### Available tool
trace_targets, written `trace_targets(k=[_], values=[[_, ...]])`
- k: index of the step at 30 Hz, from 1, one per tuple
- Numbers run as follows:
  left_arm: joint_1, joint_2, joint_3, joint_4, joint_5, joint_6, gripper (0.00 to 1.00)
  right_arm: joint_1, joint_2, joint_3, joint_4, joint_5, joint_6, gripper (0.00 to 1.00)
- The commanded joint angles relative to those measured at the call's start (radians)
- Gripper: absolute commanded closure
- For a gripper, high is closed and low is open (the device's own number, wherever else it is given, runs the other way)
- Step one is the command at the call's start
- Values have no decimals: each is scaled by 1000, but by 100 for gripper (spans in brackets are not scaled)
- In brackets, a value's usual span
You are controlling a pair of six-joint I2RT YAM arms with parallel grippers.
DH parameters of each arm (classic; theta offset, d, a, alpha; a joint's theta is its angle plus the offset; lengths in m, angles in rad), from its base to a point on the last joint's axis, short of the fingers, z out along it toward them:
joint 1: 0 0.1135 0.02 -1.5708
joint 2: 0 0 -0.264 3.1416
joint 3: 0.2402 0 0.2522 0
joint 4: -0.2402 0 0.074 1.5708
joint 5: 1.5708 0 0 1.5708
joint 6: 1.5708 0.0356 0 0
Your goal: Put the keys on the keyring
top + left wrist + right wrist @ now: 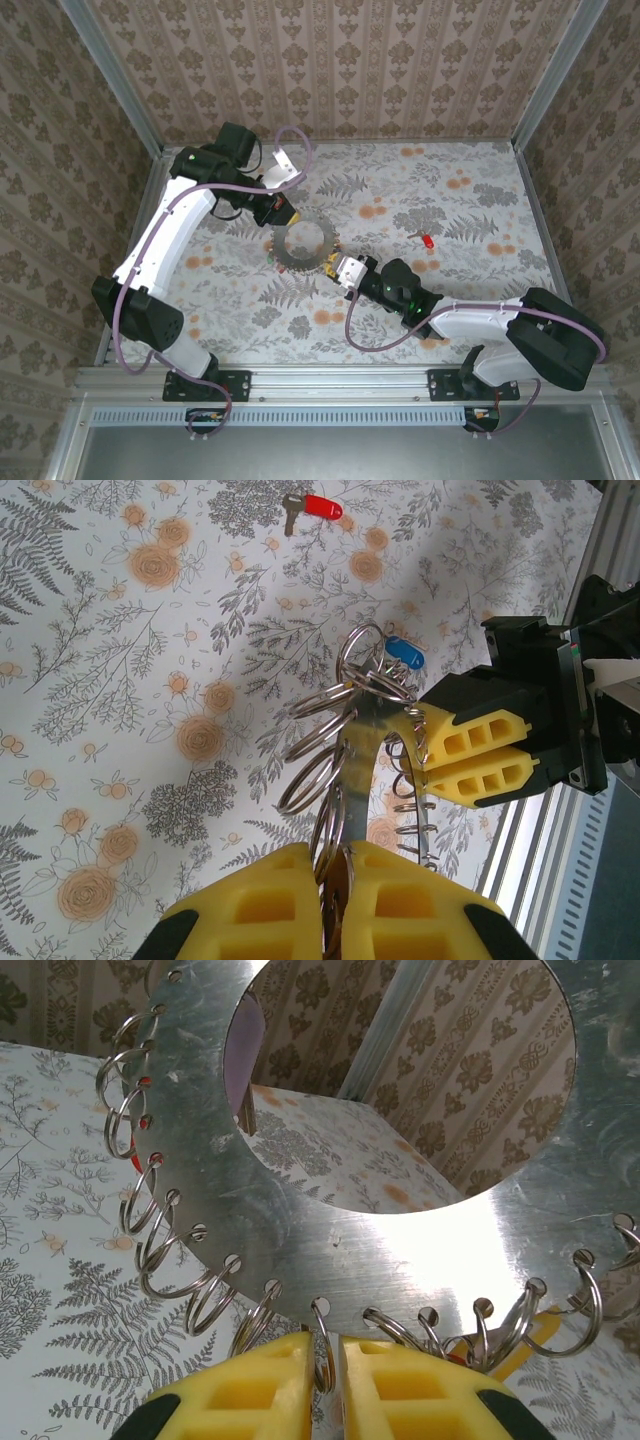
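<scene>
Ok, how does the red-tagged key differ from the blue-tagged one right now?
Place: the red-tagged key lies loose on the table, well apart from the keyring; the blue-tagged key sits among the keyring's split rings, seemingly hung on one. Visibility: the red one's metal blade shows beside its tag; the blue one's blade cannot be made out among the rings. Shared: small oblong plastic tags.

Table (470,200) covered in fern-and-flower print; a red-tagged key (427,240) lies on it, right of centre.
</scene>
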Motion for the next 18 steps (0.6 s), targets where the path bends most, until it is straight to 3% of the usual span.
trace_targets(k=[1,7,18], values=[[0,-45,-12,15,37,-21,100,-4,11,8,47,-17,27,82],[-1,-55,-23,27,39,-27,100,-4,28,3,54,-15,29,82],[16,-69,-63,91,15,-102,100,-3,14,1,65,-13,52,100]])
